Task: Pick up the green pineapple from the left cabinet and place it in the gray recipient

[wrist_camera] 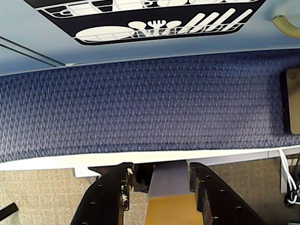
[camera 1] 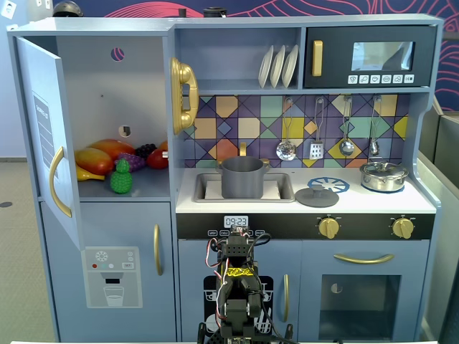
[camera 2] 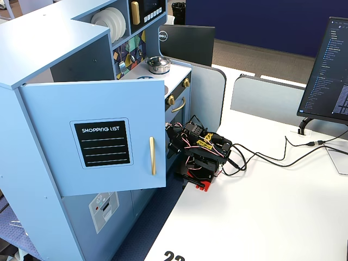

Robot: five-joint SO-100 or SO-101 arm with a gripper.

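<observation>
**Green pineapple waits on the cabinet shelf, arm folded low**

Green pineapple [camera 1: 121, 178], a small, bumpy, bright green plastic toy fruit with a leafy crown, stands upright at the near edge of the shelf in the tall light-blue left cabinet [camera 1: 100, 86]. We see the cabinet's door [camera 1: 44, 136] swung wide open, so the shelf is reachable from the front. Behind the pineapple lie smooth orange, yellow and red toy fruits and a dark purple grape bunch [camera 1: 136, 156], all crowded close.

To the right in that fixed view, the plain matte gray cylindrical pot [camera 1: 242, 178] sits in the sink recess, its wide mouth facing up, ready to receive the fruit. A flat gray round lid [camera 1: 316, 196] lies farther right on the counter.

The black robot arm [camera 1: 237, 287] is folded low in front of the kitchen, well below both. In the wrist view its gripper [wrist_camera: 159, 180] has its two dark fingers parted a little and holds nothing; beneath it we see woven blue carpet [wrist_camera: 140, 108].
</observation>
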